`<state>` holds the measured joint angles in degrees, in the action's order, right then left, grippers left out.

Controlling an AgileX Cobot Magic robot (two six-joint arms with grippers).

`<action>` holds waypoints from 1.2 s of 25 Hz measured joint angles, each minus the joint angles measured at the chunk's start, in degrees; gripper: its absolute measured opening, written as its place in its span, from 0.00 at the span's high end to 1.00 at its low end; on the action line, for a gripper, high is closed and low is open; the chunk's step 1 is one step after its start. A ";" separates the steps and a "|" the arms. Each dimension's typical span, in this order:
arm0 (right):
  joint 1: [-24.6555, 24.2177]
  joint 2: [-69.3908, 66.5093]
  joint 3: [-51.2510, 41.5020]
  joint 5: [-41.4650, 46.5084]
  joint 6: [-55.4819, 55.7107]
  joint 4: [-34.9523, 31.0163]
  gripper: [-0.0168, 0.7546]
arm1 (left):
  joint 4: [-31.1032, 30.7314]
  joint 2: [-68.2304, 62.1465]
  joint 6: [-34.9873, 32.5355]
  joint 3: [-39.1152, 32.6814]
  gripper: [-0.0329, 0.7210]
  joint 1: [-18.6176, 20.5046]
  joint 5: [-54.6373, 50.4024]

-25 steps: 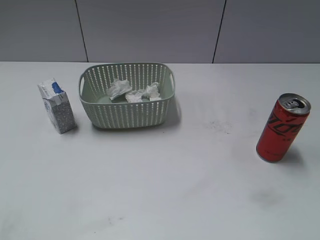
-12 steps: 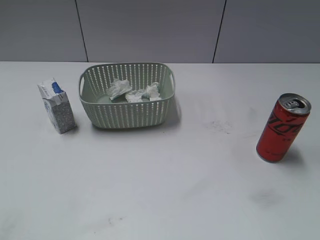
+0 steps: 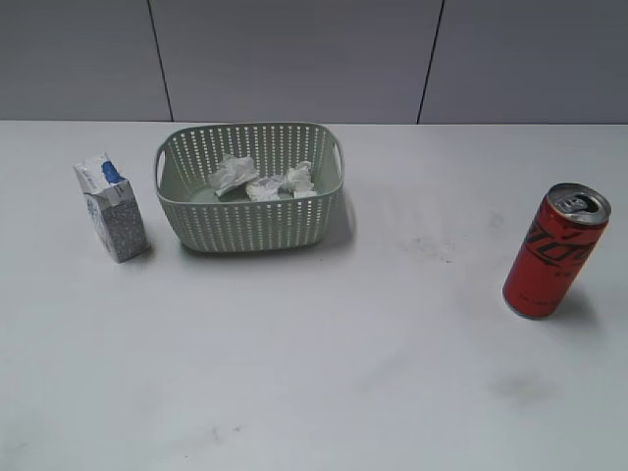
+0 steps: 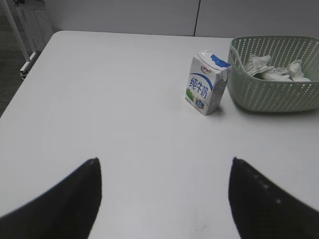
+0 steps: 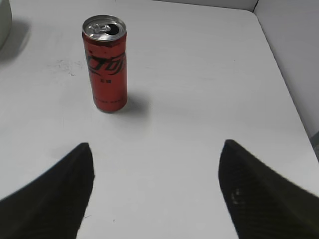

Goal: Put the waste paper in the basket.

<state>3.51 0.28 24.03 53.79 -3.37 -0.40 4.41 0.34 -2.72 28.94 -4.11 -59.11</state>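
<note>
A pale green perforated basket (image 3: pixel 196 221) stands at the back left of the white table; it also shows in the left wrist view (image 4: pixel 259 99). Crumpled white waste paper (image 3: pixel 263 182) lies inside it, seen in the left wrist view too (image 4: pixel 276 69). Neither gripper shows in the exterior view. My left gripper (image 4: pixel 164 164) is open and empty over bare table, well short of the basket. My right gripper (image 5: pixel 157 149) is open and empty over bare table, near the red can.
A blue and white milk carton (image 3: pixel 113 208) stands left of the basket, also in the left wrist view (image 4: pixel 207 83). A red soda can (image 3: pixel 554 250) stands at the right, also in the right wrist view (image 5: pixel 105 62). The table's right edge (image 5: pixel 284 84) is well to the right of the can.
</note>
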 joint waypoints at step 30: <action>0.00 0.00 0.00 0.04 0.00 0.00 0.21 | 0.00 0.00 0.03 0.00 0.18 0.00 0.00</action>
<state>3.51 0.28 24.03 53.82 -3.37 -0.40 4.41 0.34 -2.69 28.94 -4.11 -59.11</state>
